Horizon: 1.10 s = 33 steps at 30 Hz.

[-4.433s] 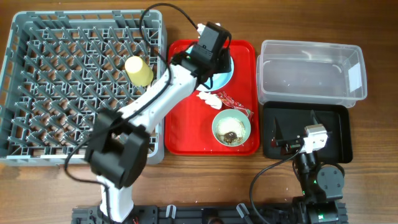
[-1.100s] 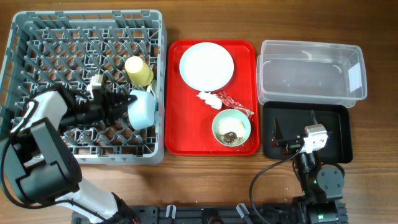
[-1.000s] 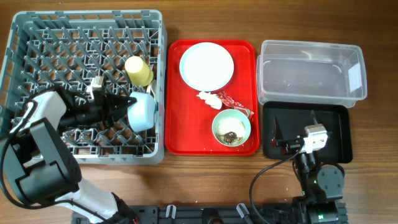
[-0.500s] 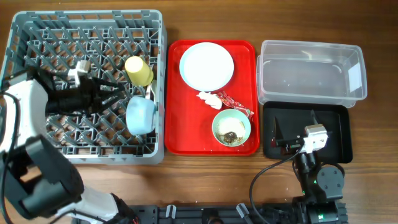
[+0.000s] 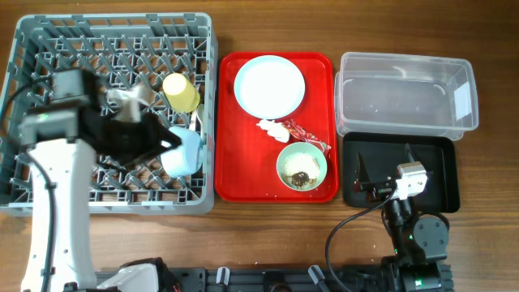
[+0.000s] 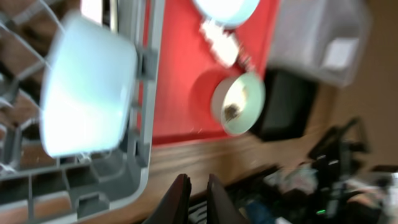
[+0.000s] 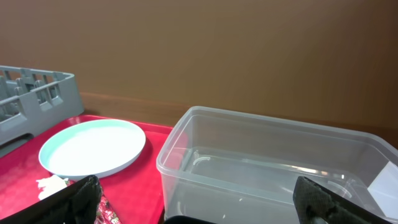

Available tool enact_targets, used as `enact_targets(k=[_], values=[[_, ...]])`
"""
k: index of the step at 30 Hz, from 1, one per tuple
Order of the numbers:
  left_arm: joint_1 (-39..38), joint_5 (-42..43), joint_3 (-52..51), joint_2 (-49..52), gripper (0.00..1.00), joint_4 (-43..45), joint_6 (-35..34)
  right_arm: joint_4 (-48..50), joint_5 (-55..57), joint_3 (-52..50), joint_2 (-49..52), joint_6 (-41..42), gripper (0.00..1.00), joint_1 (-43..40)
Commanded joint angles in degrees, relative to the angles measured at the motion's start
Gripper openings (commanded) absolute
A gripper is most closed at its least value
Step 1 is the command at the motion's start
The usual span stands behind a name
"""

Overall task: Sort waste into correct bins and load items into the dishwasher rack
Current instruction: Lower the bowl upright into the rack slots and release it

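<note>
A pale green-blue bowl (image 5: 183, 151) lies on its side among the pegs of the grey dishwasher rack (image 5: 49, 49), below the yellow cup (image 5: 180, 92). My left gripper (image 5: 169, 139) hovers just left of that bowl (image 6: 87, 118). It is shut (image 6: 198, 200) with nothing between its fingers. On the red tray (image 5: 243, 178) are the light blue plate (image 5: 269, 85), a white tissue (image 5: 268, 126), a red wrapper (image 5: 300, 132) and a second bowl (image 5: 302, 168) holding food scraps. My right gripper (image 7: 202, 205) stands wide open and empty over the black tray (image 5: 438, 174).
The clear tub (image 5: 403, 58) stands at the right, behind the black tray, with nothing visible in it. The rack's right wall (image 6: 146, 168) lies between the racked bowl and the red tray (image 6: 180, 81). Bare wooden table runs along the front edge.
My left gripper let go of the bowl, which now rests in the rack. It drew back, opened, then shut again as the arm swung over the rack. The right arm has not moved.
</note>
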Motion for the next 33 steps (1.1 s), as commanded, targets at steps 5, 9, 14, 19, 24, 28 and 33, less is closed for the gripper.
enact_targets(k=[5, 9, 14, 19, 24, 28, 33], values=[[-19.98, -30.75, -2.93, -0.11, 0.07, 6.86, -21.05, 0.13, -0.52, -0.07, -0.11, -0.28, 1.0, -0.28], [-25.33, -33.75, -3.43, 0.07, 0.04, 8.61, -23.93, 0.13, -0.5, -0.07, -0.11, -0.28, 1.0, -0.28], [-29.11, -33.99, -3.65, 1.7, 0.04, 10.25, -24.83, 0.13, -0.52, -0.07, -0.11, -0.31, 1.0, -0.28], [-30.01, -38.12, -3.65, 5.57, 0.04, 10.84, -26.27, 0.13, -0.52, -0.07, -0.11, -0.31, 1.0, -0.28], [-29.94, -45.05, -3.65, 9.2, 0.04, 10.8, -26.97, 0.13, -0.52, -0.07, -0.11, -0.28, 1.0, -0.28], [-29.9, -54.03, -3.65, 9.25, 0.04, 9.31, -27.85, 0.13, -0.52, -0.07, -0.11, -0.33, 1.0, -0.28], [-26.4, -68.08, -3.65, 9.25, 0.04, 3.02, -37.13, 0.13, -0.52, -0.07, -0.11, -0.31, 1.0, -0.28]])
